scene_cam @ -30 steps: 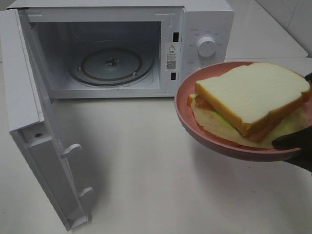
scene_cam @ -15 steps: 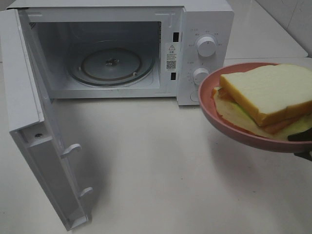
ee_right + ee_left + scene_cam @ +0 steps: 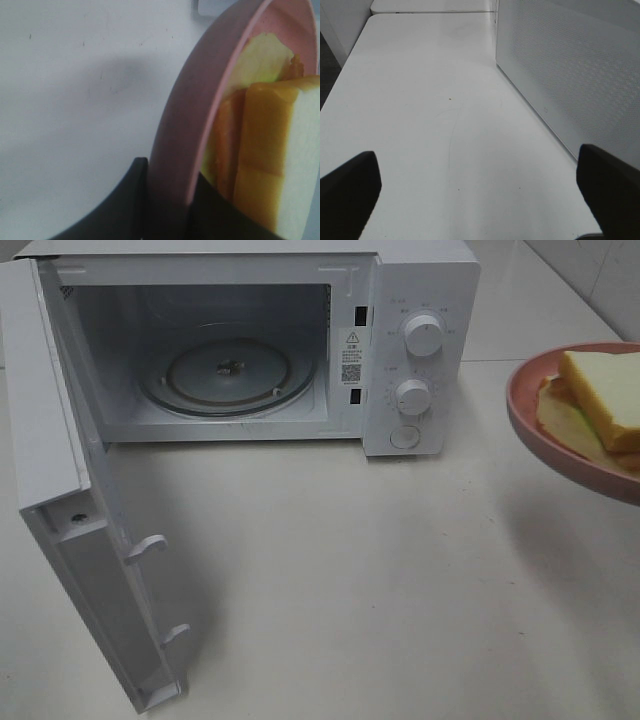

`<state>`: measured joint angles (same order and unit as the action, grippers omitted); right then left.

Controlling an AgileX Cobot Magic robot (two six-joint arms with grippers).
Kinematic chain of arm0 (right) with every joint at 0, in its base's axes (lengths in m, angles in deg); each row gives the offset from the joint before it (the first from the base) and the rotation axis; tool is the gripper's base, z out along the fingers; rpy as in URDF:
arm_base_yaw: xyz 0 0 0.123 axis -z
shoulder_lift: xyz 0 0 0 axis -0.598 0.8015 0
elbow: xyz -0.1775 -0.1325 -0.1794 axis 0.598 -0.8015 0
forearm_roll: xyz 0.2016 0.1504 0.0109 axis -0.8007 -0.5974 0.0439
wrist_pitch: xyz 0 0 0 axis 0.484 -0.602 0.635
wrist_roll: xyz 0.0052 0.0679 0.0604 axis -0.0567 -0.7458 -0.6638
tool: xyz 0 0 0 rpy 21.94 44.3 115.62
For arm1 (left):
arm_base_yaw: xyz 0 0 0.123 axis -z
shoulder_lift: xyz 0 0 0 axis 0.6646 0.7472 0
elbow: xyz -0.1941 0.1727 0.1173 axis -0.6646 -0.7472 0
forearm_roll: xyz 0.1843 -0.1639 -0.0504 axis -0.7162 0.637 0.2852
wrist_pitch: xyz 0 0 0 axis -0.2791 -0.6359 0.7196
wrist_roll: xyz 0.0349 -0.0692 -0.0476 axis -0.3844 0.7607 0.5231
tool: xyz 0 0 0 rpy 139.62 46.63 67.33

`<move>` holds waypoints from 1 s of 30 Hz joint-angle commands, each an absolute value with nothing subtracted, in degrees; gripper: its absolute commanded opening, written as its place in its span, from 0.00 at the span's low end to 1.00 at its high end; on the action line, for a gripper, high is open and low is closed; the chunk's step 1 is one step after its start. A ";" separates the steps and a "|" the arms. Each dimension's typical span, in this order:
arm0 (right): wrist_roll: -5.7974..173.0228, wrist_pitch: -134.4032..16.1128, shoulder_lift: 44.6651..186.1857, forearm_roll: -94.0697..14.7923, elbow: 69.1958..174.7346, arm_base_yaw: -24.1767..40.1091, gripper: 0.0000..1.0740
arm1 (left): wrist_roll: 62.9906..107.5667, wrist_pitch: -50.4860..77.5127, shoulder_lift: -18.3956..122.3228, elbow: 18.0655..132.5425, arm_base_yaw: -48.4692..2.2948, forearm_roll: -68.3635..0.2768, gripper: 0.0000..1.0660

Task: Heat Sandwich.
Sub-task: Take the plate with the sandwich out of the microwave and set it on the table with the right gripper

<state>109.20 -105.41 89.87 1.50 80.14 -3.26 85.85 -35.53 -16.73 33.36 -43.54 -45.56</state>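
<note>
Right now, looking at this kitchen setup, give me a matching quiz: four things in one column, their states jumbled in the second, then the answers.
Things:
1. microwave door
2. plate
3. left gripper
4. turntable

States:
A. open, holding nothing
B. held by its rim, off the table
C. bare, inside the oven
D. swung wide open

Pairs: 1-D, 2-B, 3-A, 4-C
</note>
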 commanded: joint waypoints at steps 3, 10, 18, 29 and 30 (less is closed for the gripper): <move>98.54 -110.05 92.56 8.89 80.43 -3.44 0.00 | 85.97 -34.79 -17.71 33.19 -43.54 -45.27 0.94; 84.21 -111.26 96.23 13.93 80.43 -3.44 0.00 | 85.97 -34.79 -17.71 33.19 -43.54 -45.27 0.94; 73.04 -113.89 101.04 15.59 80.43 -3.44 0.00 | 85.97 -34.79 -17.71 33.19 -43.54 -45.27 0.94; 56.60 -116.24 109.07 18.00 81.11 -3.44 0.01 | 85.97 -34.79 -17.71 33.19 -43.54 -45.27 0.94; 56.60 -116.24 109.07 18.00 81.11 -3.44 0.01 | 85.97 -34.79 -17.71 33.19 -43.54 -45.27 0.94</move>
